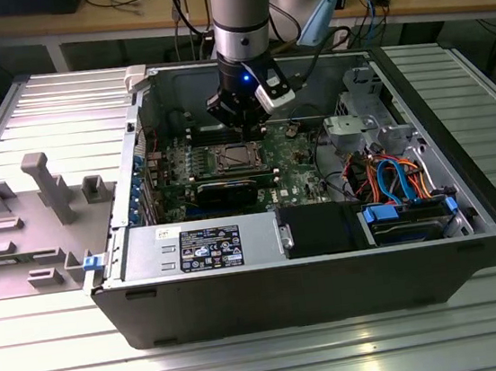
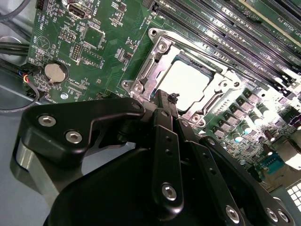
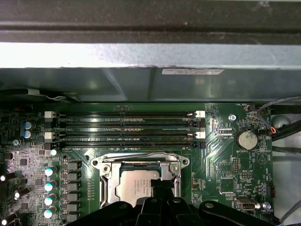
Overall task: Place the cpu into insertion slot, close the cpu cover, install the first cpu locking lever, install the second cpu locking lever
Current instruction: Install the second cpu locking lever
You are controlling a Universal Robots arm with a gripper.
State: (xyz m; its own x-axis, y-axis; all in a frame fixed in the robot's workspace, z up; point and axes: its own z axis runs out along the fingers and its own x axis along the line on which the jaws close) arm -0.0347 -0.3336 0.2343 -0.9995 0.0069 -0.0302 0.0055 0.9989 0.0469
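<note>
Cpu (image 3: 134, 187) sat in the insertion slot (image 2: 162, 47) under the closed cpu cover (image 3: 106, 181); the gripper (image 2: 173, 100), fingertips pressed together, was at the cover's one-o'clock edge.

cpu (image 3: 133, 190): smooth silver metal | cpu cover (image 3: 141, 162): dull metal | claw (image 2: 165, 101): matt black

Cpu (image 3: 134, 186): in insertion slot (image 2: 160, 47), under cpu cover (image 3: 106, 165).
Memory slots (image 3: 127, 128): beside socket.
Gripper (image 2: 170, 101): at cover edge.
</note>
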